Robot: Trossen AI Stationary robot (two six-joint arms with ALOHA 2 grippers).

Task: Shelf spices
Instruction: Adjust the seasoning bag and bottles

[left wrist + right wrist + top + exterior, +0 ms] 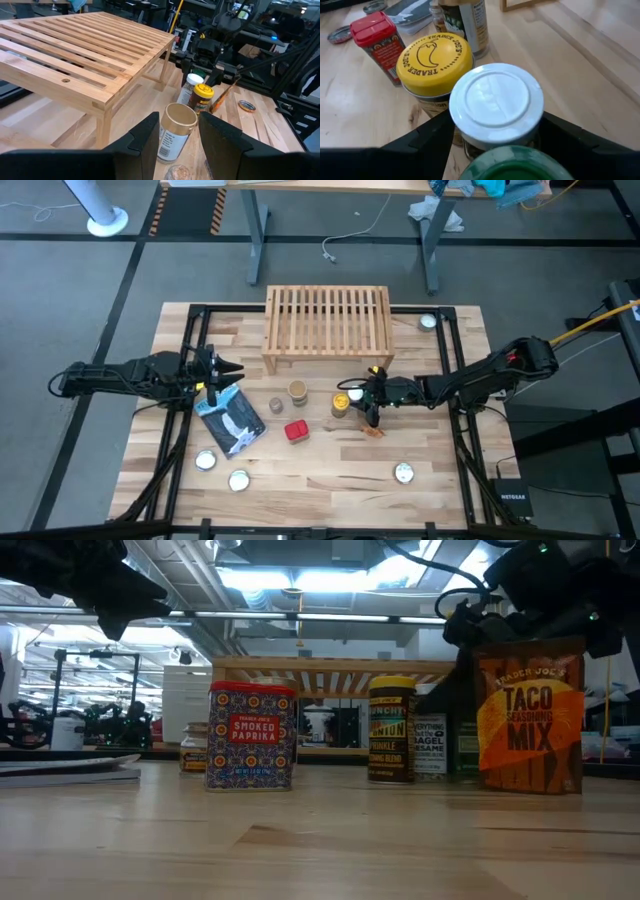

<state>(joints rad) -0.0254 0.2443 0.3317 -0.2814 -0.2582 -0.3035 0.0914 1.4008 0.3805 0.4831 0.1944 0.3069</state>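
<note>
The empty light-wood shelf (pixel 328 325) stands on its short legs at the table's far middle. The spices stand on the table in front of it: a tan-lid jar (pixel 297 390), a small clear jar (pixel 276 406), a red tin (pixel 296 430), a yellow-lid jar (pixel 434 57), a white-lid jar (pixel 496 102), a green-lid jar (pixel 512 165) and an orange packet (pixel 530 715). My right gripper (pixel 372 398) is open, slanting down, one finger on either side of the white-lid jar. My left gripper (pixel 177 145) waits open above the table's left, holding nothing. My right gripper has its fingers (pixel 427 132) level with the white-lid jar's sides, just under the lid (pixel 470 135), slanting down from the table's right. I cannot tell whether they touch it. The jar stands upright on the table.
A blue-and-white pouch (pixel 230 420) lies flat under the left gripper. Flat silver discs lie at the far right (pixel 428 321), near left (pixel 205 460) (pixel 238 478) and near right (pixel 403 472). The yellow-lid and green-lid jars crowd the white-lid jar.
</note>
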